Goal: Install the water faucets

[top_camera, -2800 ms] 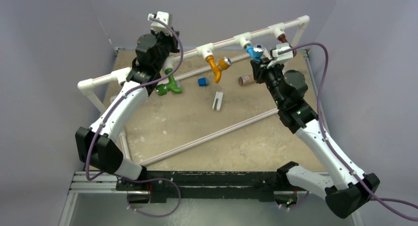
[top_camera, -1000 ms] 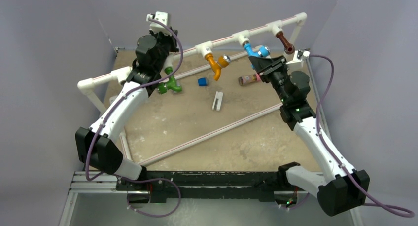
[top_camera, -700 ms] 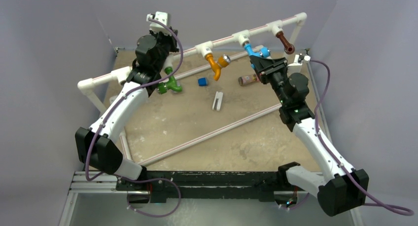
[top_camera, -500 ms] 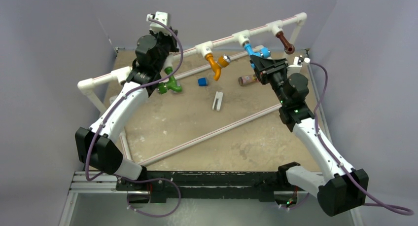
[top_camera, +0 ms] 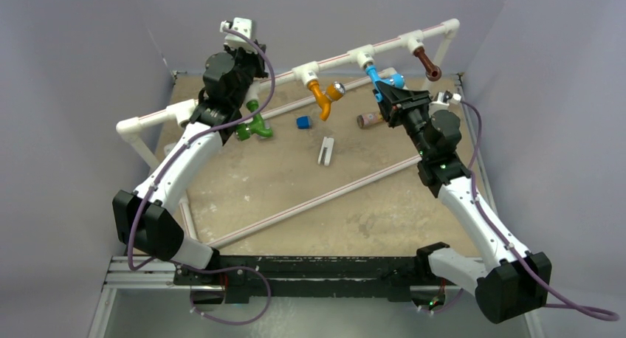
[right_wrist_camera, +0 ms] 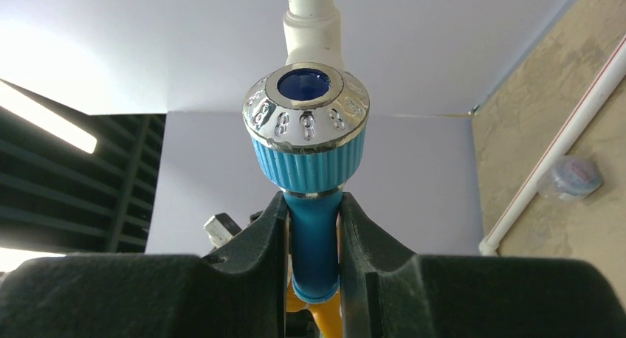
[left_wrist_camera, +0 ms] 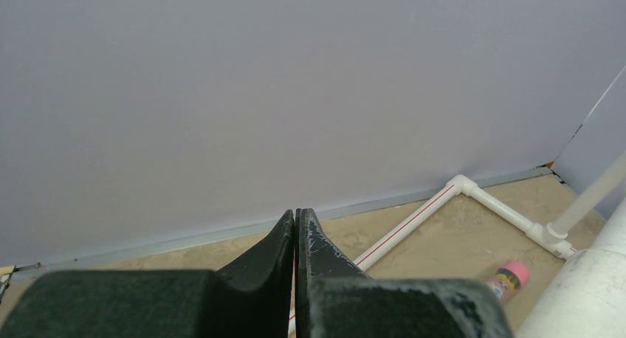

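A white pipe frame (top_camera: 336, 60) carries four faucets hanging from its tees: green, orange (top_camera: 322, 99), blue (top_camera: 379, 77) and brown (top_camera: 426, 63). The green faucet (top_camera: 255, 127) sits low beside my left arm, near the frame's left end. My right gripper (top_camera: 390, 94) is shut on the blue faucet's stem just below its silver-topped knob (right_wrist_camera: 306, 131), with the fingers (right_wrist_camera: 269, 231) on both sides of the stem. My left gripper (left_wrist_camera: 296, 214) is shut and empty, raised and pointing at the back wall.
A small blue cube (top_camera: 303, 122), a brown cylinder with a pink cap (top_camera: 367, 119) and a small white piece (top_camera: 325, 150) lie on the sandy board. A long pipe of the frame's base lies diagonally across it. Grey walls close in at the back and on both sides.
My right wrist has rolled and shifted slightly left while holding the blue faucet, and its knob has swung round. The left arm has not moved.
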